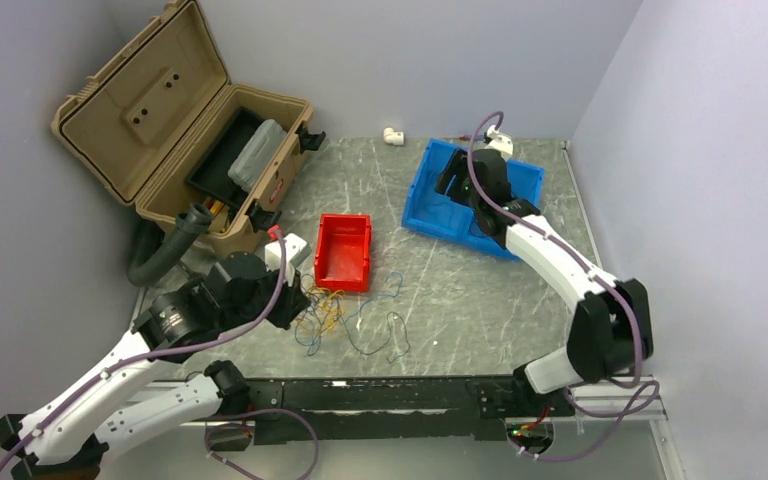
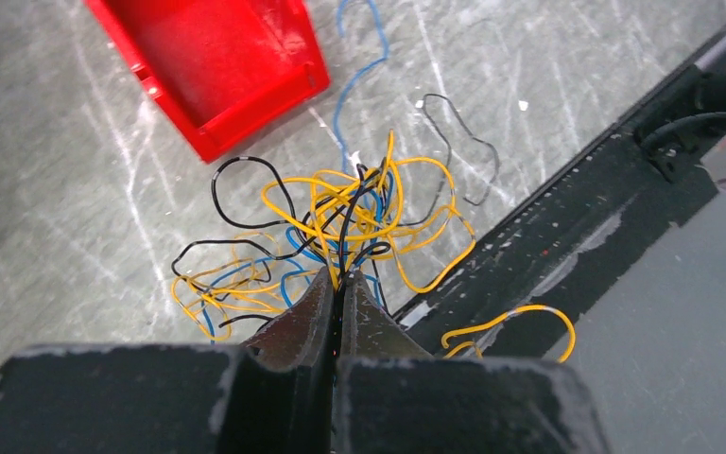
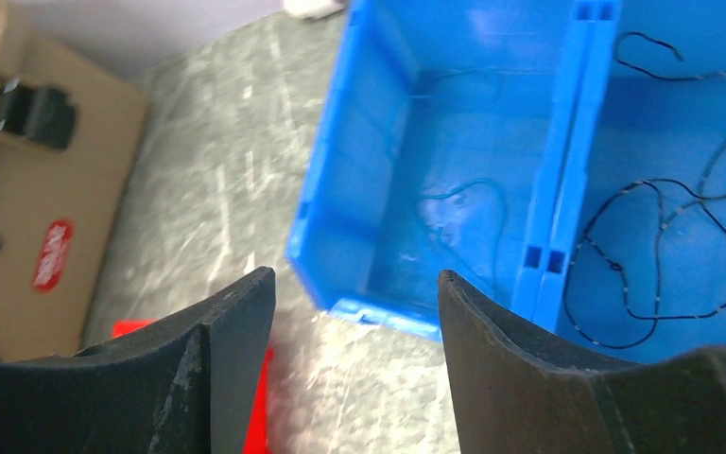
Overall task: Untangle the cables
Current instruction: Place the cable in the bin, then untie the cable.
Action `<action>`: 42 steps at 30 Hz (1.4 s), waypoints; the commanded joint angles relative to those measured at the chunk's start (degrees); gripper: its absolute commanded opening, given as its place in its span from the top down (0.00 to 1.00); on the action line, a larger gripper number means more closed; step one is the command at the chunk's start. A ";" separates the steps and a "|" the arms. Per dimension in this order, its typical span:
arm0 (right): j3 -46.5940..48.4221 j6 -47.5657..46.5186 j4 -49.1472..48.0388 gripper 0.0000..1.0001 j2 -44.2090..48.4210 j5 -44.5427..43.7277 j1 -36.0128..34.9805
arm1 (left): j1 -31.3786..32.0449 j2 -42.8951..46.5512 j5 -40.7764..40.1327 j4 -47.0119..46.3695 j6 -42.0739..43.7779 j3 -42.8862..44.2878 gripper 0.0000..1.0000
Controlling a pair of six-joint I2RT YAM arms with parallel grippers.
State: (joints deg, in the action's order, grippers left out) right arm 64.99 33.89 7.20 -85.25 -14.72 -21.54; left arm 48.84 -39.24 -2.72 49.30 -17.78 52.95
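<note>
- Cables — yellow-orange, blue and black strands — hang in a loose tangle from the left claw. They hang just in front of the red bin and near the black rail at the counter's near edge.
- Left claw: fingers pressed together, clamped on a few strands at the near side of the tangle. We see a yellow and a black strand running into the tips.
- One yellow loop hangs past the counter edge over the rail, beside the left claw.
- A blue strand and a thin black loop trail out from the tangle, flat on the counter.
- Right claw: fingers well apart, gripping nothing. It hovers over the corner of the blue bin, well apart from the tangle.
- The blue bin is split by a divider into two compartments. In the wrist view we note a thin black wire looped in the right one and a fainter dark wire in the left.
- Tan toolbox stands open at the far left.
</note>
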 commanded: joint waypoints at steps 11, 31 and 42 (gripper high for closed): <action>-19.18 -14.70 -4.68 0.32 23.59 30.69 -0.18 | 1.12 -11.20 19.20 -15.71 2.76 4.85 1.00; -43.08 -7.86 -16.27 0.35 58.28 60.76 -0.14 | 4.05 -26.52 25.43 -27.00 7.02 13.55 1.00; -41.71 -7.57 -22.32 0.51 53.82 66.60 -0.21 | 4.13 -28.78 29.55 -25.96 8.45 15.38 1.00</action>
State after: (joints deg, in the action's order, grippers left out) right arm 20.82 26.83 -11.40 -30.81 50.09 -21.69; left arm 52.60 -67.77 24.23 25.76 -10.81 66.46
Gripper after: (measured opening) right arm 0.543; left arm 0.050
